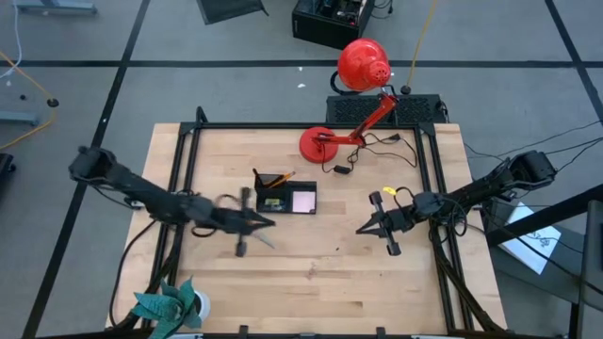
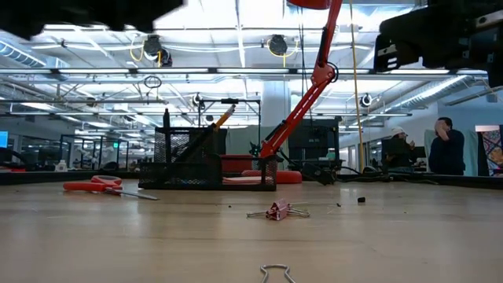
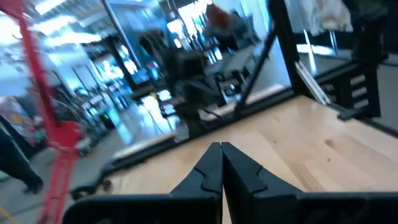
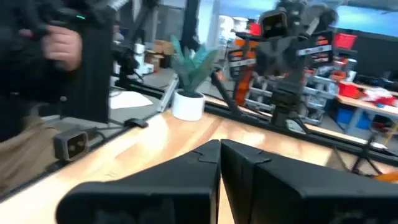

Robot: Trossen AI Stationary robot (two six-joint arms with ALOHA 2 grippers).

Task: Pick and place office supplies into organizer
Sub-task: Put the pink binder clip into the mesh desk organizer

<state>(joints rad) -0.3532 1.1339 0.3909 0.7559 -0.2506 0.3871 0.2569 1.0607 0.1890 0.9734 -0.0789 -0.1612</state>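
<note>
The black organizer (image 1: 285, 196) (image 2: 206, 161) stands mid-table, with dark pens and an orange pencil (image 1: 275, 178) upright in its rear cell and the pale pink notepad (image 1: 303, 201) in its right compartment. Red-handled scissors (image 2: 102, 186) lie flat on the table left of the organizer; in the high view my left arm covers them. A small pink binder clip (image 2: 277, 211) lies on the wood nearer the front. My left gripper (image 1: 268, 222) (image 3: 221, 158) hovers shut just in front of the organizer. My right gripper (image 1: 361, 229) (image 4: 219, 152) hovers shut to the organizer's right, pointing left.
The red desk lamp stands with its round base (image 1: 317, 144) behind the organizer, its head (image 1: 363, 64) beyond the far edge and its cord (image 1: 377, 151) on the wood. A teal plant in a white pot (image 1: 170, 306) (image 4: 189, 81) sits at the near-left corner. A wire clip (image 2: 275, 273) lies near the front edge.
</note>
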